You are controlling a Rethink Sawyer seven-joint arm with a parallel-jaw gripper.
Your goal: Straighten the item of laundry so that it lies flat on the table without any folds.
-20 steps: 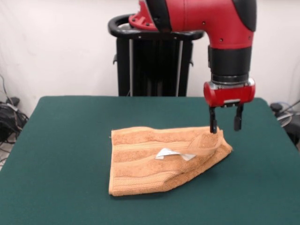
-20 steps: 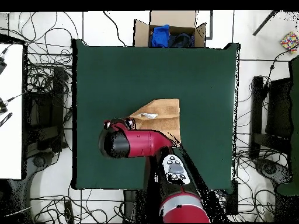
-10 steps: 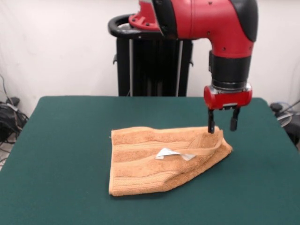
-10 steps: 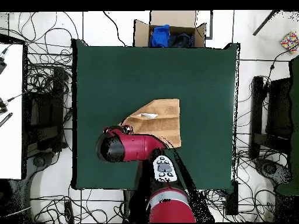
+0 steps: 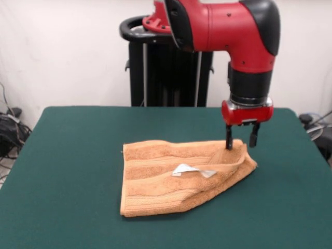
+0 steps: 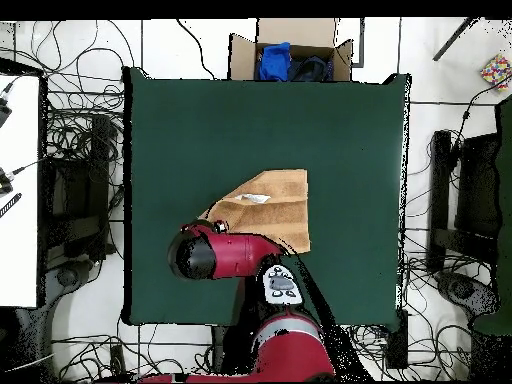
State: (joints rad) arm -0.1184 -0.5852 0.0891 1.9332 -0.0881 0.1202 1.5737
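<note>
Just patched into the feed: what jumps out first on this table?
The red arm's gripper hangs open over the far right corner of the orange-tan towel, one fingertip down at the cloth. The towel lies near the middle of the green table with that corner folded over diagonally, and a white care tag shows beside the fold. In the overhead view the arm covers the towel's near edge.

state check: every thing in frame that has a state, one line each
towel: folded over on itself, not flat; one edge doubled back across the top, white care tag exposed.
gripper: open, fingers pointing down at the towel's folded corner, nothing held.
table: green cloth, bare apart from the towel.
cardboard box: open, beyond the table's edge in the overhead view, blue and dark items inside.
</note>
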